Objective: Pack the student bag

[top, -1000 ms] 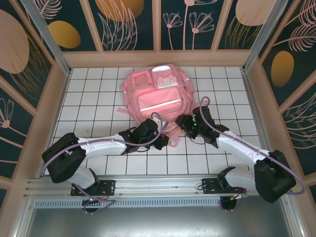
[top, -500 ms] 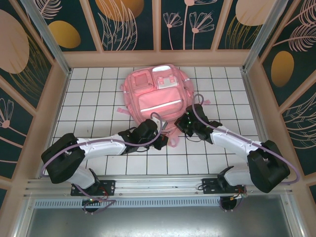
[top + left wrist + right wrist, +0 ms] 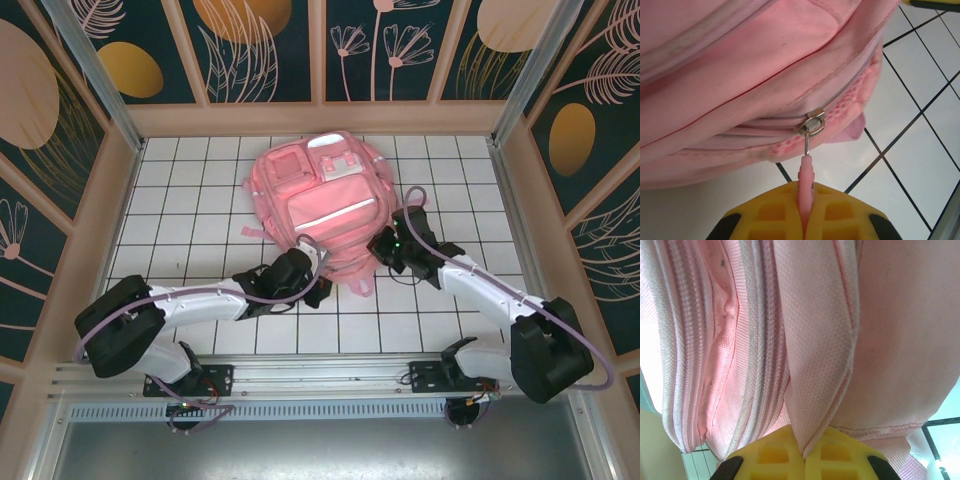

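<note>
The student bag [image 3: 320,195] lay flat on the white-tiled bench [image 3: 190,200], in the upper middle of the overhead view, front pockets facing up and its nearer edge turned toward the two arms. The left hand [image 3: 318,287] sat just below that nearer edge, a little left of centre, its arm reaching in from the lower left. The right hand [image 3: 382,245] was up against the bag's lower right side, its arm coming in from the lower right. Seen from the left wrist, the bag [image 3: 755,65] bulged across the upper left of the frame above the tiles. The left hand [image 3: 806,212], at the bottom centre, was clenched on the pink zip pull [image 3: 806,172], its yellow pads [image 3: 770,215] meeting on either side of it. The pull ran straight up from the hand to a metal slider [image 3: 814,122] on the zip line at the bag's edge. Seen from the right wrist, the bag [image 3: 890,330] loomed close overhead, with rows of zip and seam down the left side. The right hand [image 3: 804,452], at the bottom centre, was pinched tight on a fold of pink fabric [image 3: 815,365] that came down between its pads [image 3: 840,452]. I could not tell whether that fold was a strap or part of the bag's body.
</note>
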Controlling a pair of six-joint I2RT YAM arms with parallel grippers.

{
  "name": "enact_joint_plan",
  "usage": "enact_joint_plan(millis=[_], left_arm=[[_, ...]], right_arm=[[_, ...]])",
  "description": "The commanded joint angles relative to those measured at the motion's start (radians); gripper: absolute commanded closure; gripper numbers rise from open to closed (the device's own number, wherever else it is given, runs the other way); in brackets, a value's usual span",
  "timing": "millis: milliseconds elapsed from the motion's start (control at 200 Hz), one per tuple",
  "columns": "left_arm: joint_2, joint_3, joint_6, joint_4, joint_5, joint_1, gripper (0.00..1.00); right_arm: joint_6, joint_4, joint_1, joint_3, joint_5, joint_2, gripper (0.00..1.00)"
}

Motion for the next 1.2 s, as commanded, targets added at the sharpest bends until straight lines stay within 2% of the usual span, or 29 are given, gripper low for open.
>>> enact_joint_plan(millis=[0, 270, 475, 751, 891, 921, 971, 1026, 1081, 1196], left_arm=[[-0.039, -0.029, -0.004, -0.022, -0.020, 0.025, 1.00], [-0.045, -0.047, 0.006, -0.023, -0.010, 0.066, 1.00], [-0.035, -0.068, -0.018, -0.005, -0.007, 0.094, 1.00], [-0.052, -0.087, -0.036, -0.005, -0.008, 0.115, 1.00], [-0.049, -0.095, -0.034, 0.039, 0.077, 0.115, 1.00], [-0.048, -0.095, -0.036, 0.051, 0.099, 0.114, 1.00], [-0.044, -0.092, -0.041, 0.066, 0.137, 0.114, 1.00], [-0.038, -0.087, -0.050, 0.083, 0.174, 0.112, 1.00], [-0.039, -0.086, -0.059, 0.095, 0.197, 0.107, 1.00], [-0.041, -0.077, -0.068, 0.102, 0.220, 0.083, 1.00]], right_arm=[[-0.074, -0.043, -0.062, 0.012, 0.051, -0.051, 1.00], [-0.216, -0.142, -0.181, 0.042, -0.024, -0.074, 1.00], [-0.264, -0.180, -0.270, 0.052, -0.050, -0.094, 1.00], [-0.338, -0.232, -0.395, 0.089, -0.040, -0.100, 1.00], [-0.360, -0.210, -0.430, 0.111, -0.096, -0.084, 1.00], [-0.363, -0.202, -0.426, 0.116, -0.125, -0.078, 0.93], [-0.356, -0.195, -0.410, 0.123, -0.165, -0.068, 0.72], [-0.337, -0.200, -0.374, 0.131, -0.157, -0.075, 0.56], [-0.316, -0.222, -0.329, 0.142, -0.115, -0.093, 0.50], [-0.256, -0.259, -0.245, 0.152, -0.092, -0.156, 0.49]])
